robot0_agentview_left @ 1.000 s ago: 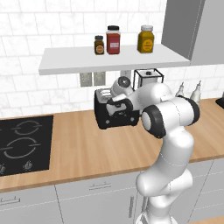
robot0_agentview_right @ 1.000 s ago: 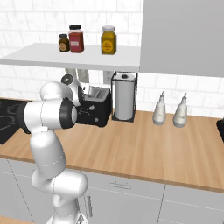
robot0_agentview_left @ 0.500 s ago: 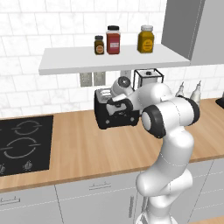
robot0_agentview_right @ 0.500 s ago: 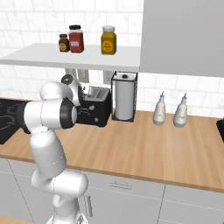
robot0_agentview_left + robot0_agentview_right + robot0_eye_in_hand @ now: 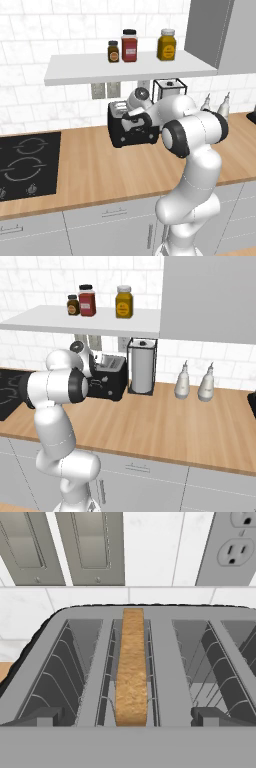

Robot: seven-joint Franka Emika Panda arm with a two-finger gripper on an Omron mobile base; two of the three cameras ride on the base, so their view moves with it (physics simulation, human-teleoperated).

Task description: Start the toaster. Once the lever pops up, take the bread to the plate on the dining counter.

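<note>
1. Bread [image 5: 132,667] stands on edge in a middle slot of the toaster [image 5: 165,662], directly ahead of the claw [image 5: 127,717] and centred between its two dark tips, which sit spread wide to either side of the slice and pinch nothing.
2. Its long axis runs straight away from the hand camera, from the near rim of the slot toward the wall, so the broad faces of the slice look toward the two tips (that is the relation a later pinch would turn on, I judge).
3. Toaster slots on both sides of the slice show bare wire guides; the slice's top edge sticks up well above the silvery top.
4. From the left base view, the claw [image 5: 134,119] is at the front of the black toaster [image 5: 120,134], which sits on the wood counter [image 5: 90,165] against the tiled wall; the single arm reaches in from the toaster's right.
5. Whether the lever is down I cannot tell, so I judge the starting step as not yet confirmed; the plate and dining counter lie elsewhere.
6. Farther back, a paper-towel holder [image 5: 142,372] stands just beside the toaster, two bottles [image 5: 195,384] stand along the wall, outlets [image 5: 231,547] sit behind, and three jars [image 5: 130,46] rest on the shelf [image 5: 125,67] above.
</note>
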